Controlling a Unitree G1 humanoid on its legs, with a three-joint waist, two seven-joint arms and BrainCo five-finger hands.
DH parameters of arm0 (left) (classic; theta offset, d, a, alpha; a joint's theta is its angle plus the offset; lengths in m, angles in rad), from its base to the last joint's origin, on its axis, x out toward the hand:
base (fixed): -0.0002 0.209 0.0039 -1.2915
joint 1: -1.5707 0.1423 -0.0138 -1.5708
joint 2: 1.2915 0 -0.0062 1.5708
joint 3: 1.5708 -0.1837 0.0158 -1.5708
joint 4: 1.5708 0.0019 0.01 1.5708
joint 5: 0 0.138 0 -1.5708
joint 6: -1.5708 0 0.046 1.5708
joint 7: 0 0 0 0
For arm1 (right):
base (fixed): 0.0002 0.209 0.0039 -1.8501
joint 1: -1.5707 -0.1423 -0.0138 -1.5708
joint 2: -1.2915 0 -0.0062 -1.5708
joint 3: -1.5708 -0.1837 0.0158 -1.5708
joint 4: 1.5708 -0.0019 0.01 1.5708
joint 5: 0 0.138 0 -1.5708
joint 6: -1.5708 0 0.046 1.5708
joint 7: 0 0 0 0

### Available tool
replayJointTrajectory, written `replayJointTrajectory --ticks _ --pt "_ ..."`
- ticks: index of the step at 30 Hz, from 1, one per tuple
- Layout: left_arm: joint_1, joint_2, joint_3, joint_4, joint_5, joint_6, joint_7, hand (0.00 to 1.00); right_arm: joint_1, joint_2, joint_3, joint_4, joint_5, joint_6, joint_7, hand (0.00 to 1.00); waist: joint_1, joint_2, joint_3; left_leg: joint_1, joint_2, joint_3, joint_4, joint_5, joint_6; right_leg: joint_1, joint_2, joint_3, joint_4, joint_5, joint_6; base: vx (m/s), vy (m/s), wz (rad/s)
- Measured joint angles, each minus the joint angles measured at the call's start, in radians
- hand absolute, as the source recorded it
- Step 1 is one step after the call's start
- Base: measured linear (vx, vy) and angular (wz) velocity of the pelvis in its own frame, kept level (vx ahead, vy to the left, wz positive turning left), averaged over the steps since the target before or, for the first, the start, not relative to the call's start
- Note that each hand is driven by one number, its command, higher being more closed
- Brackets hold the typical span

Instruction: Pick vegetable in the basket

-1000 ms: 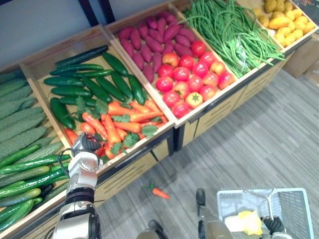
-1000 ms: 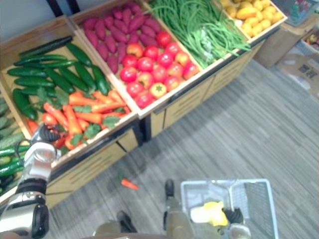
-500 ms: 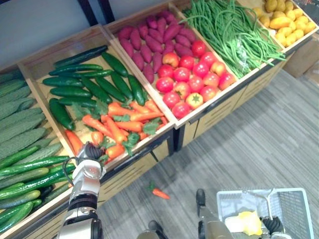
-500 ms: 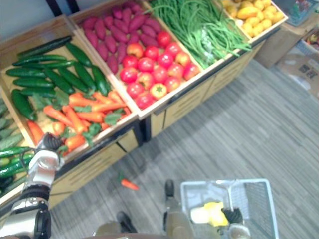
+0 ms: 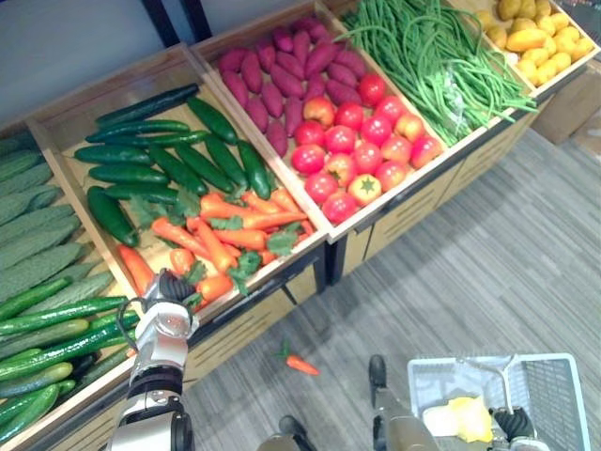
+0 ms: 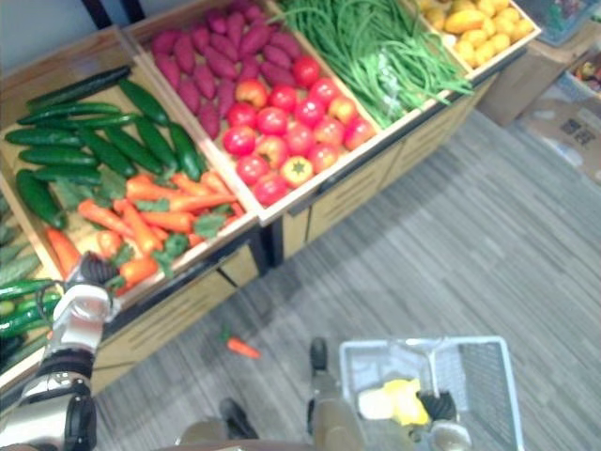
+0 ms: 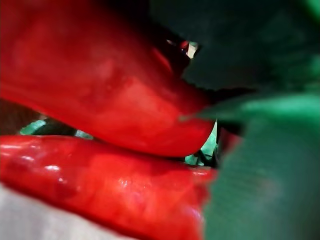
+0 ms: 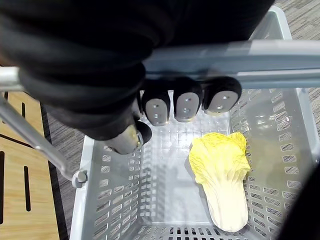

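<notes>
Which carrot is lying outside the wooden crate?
The small carrot alone on the grey floor; the other carrots all lie inside the crate.

Bright, even light from overhead fills the wooden produce bins (image 5: 239,321); the round red tomatoes (image 5: 362,141) carry small white highlights. Shadows are soft, darkest under the bins' front edge above the grey striped carpet floor (image 5: 488,272). In the left wrist view the glossy red-orange carrots (image 7: 110,100) and a dark green leaf (image 7: 260,165) sit so close that they blur, perhaps wholly out of focus. The white plastic mesh basket (image 8: 296,150) is brightly lit, its pale grey handle bar (image 8: 240,57) glinting along the top.
</notes>
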Motion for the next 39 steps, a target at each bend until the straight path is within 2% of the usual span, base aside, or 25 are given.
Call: replayJointTrajectory --ticks 14,15,21,25,36,39 --pt "-0.017 0.001 0.016 0.054 -0.002 -0.001 0.001 0.00 -0.022 -0.015 0.012 0.042 0.000 -0.002 0.000 1.00 -0.004 0.010 -0.006 0.029 -0.013 0.012 -0.019 0.003 -0.003 0.011 0.000 0.008 0.000 0.000 0.000 -0.01 -0.020 -0.03" --pt "-0.017 0.004 0.014 0.059 -0.002 -0.001 0.001 1.00 -0.021 -0.015 0.013 0.042 -0.001 -0.001 0.001 1.00 -0.007 0.010 -0.006 0.032 -0.015 0.012 -0.019 0.003 -0.003 0.015 -0.001 0.008 0.000 -0.001 0.002 0.00 0.000 0.00" --pt "-0.015 0.003 -0.027 0.076 -0.002 -0.003 -0.011 1.00 -0.023 -0.023 0.016 0.054 -0.001 -0.001 0.003 1.00 -0.010 0.010 -0.007 0.045 -0.033 0.004 -0.037 0.009 0.001 0.024 -0.014 0.004 0.000 -0.002 0.005 -0.03 -0.019 0.04" --pt "-0.005 0.005 -0.048 0.077 -0.002 -0.005 -0.011 1.00 -0.028 -0.026 0.018 0.065 -0.001 -0.002 0.003 1.00 -0.026 0.010 -0.007 0.045 -0.039 -0.010 -0.037 0.009 0.002 0.033 -0.022 -0.005 -0.001 -0.004 0.008 -0.04 -0.016 0.09" --pt "0.007 0.002 -0.071 0.077 -0.005 -0.010 -0.011 1.00 -0.028 -0.026 0.004 0.081 -0.001 -0.001 0.001 1.00 -0.026 0.017 -0.012 0.047 -0.042 -0.020 -0.038 0.011 0.004 0.039 -0.026 -0.019 -0.001 -0.004 0.008 -0.02 -0.022 0.03" --pt "0.002 -0.001 -0.083 0.064 -0.043 -0.009 -0.010 1.00 -0.028 -0.025 -0.002 0.084 -0.001 0.000 0.001 1.00 -0.029 0.019 -0.014 0.049 -0.045 -0.037 -0.038 0.014 0.008 0.050 -0.030 -0.031 -0.002 -0.004 0.008 -0.03 -0.023 0.13"
